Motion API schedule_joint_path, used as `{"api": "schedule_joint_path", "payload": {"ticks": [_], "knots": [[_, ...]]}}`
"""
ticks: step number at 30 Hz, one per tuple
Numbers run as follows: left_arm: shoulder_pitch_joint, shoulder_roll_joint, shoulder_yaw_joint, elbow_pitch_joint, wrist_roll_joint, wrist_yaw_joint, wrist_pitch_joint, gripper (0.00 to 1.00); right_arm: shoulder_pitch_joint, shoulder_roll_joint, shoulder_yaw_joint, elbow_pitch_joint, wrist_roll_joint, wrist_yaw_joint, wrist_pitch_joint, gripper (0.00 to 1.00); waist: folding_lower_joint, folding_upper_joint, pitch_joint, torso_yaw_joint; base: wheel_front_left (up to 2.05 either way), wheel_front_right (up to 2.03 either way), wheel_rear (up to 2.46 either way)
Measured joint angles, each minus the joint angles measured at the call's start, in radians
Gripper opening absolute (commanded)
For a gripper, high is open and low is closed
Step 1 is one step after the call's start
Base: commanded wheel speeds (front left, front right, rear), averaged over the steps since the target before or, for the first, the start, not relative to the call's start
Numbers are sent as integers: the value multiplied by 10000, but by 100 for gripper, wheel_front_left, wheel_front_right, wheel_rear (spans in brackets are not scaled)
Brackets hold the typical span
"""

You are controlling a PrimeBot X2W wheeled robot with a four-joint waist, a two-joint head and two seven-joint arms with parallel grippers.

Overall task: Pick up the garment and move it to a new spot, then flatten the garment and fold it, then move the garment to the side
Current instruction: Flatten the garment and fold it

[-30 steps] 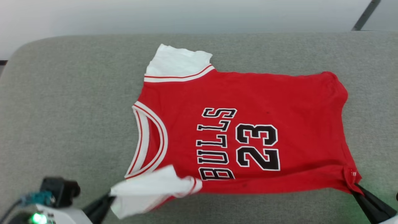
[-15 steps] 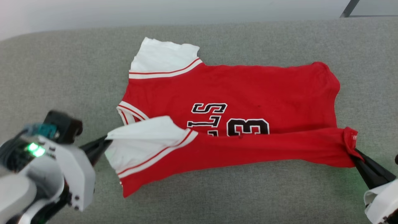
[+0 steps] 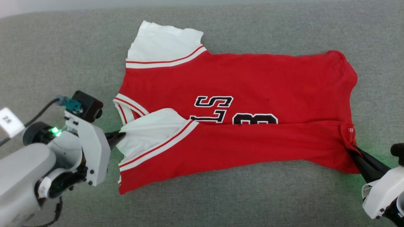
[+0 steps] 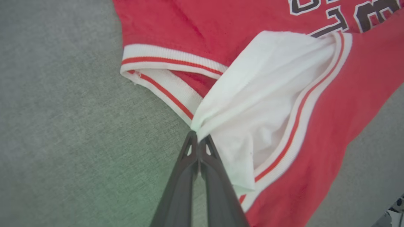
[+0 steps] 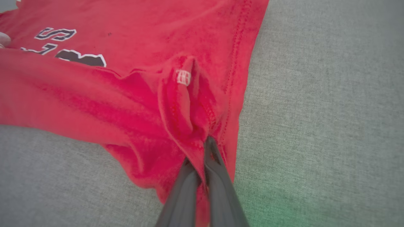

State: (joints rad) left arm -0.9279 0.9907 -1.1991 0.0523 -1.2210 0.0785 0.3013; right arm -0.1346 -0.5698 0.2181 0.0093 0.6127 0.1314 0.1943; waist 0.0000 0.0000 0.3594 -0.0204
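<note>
Red jersey [image 3: 240, 75] runs left-to-right across the grey cushion [image 3: 56, 63], left gripper [image 4: 197, 138] pinching the near sleeve [image 4: 252, 94], right gripper [image 5: 203, 151] pinching the near hem corner [image 5: 184, 104].

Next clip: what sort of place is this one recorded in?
Probably an indoor room with an upholstered bench or sofa seat: grey woven upholstery carries the garment, and a pale strip of floor or wall shows beyond its far edge.

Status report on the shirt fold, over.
Left tool shut on white sleeve. Right tool shut on hem corner. Shirt on grey cushion, near edge folded over lettering. Nothing blocking.
</note>
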Motion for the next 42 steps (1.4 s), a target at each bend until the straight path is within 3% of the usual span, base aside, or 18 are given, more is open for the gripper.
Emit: {"api": "schedule_joint_path", "payload": {"ticks": [4,6,7,8,9,11,12,13,22,28,35,42], "knots": [[-59,-393,-23,656,-311,-272,222,0,-46,73,-123,-61,0,0,497,0,0,0,61,48,0,0,0],[-102,-546,4,894,-456,-345,316,6,-48,107,-194,-102,10,0,719,0,0,0,47,66,0,0,0],[-104,-614,25,982,-552,-345,341,27,-49,115,-236,-123,15,0,815,0,0,0,31,74,0,0,0],[-107,-663,35,1062,-639,-345,420,36,-49,121,-276,-151,13,0,907,0,0,0,9,83,0,0,0],[-116,-696,38,1124,-704,-343,500,49,-49,132,-337,-184,13,0,1001,24,0,0,-20,94,0,0,0],[-142,-756,125,1193,-851,-295,502,98,-47,163,-441,-249,15,0,1200,61,0,0,-89,113,0,0,0],[-157,-777,161,1198,-888,-280,502,100,-46,167,-485,-291,15,0,1327,95,0,0,-132,127,0,0,0],[-159,-802,201,1200,-966,-255,502,100,-45,163,-520,-330,15,0,1453,100,0,0,-177,141,0,0,0],[-153,-750,408,980,-1254,155,485,100,-82,107,-838,-1016,0,-2,2564,100,0,0,-764,324,0,0,0],[-11,-585,612,529,-1484,495,240,100,-171,224,-1208,-1536,-286,-2,2479,100,0,0,-1249,467,0,0,0],[437,-362,627,-42,-2025,1103,426,100,-181,1087,-2161,-2040,-874,-2,1613,100,0,0,-1782,579,0,0,0],[775,-282,412,-226,-2673,1695,1346,100,64,2134,-3156,-2523,-1223,-2,1390,100,0,0,-2098,392,0,0,0]]}}
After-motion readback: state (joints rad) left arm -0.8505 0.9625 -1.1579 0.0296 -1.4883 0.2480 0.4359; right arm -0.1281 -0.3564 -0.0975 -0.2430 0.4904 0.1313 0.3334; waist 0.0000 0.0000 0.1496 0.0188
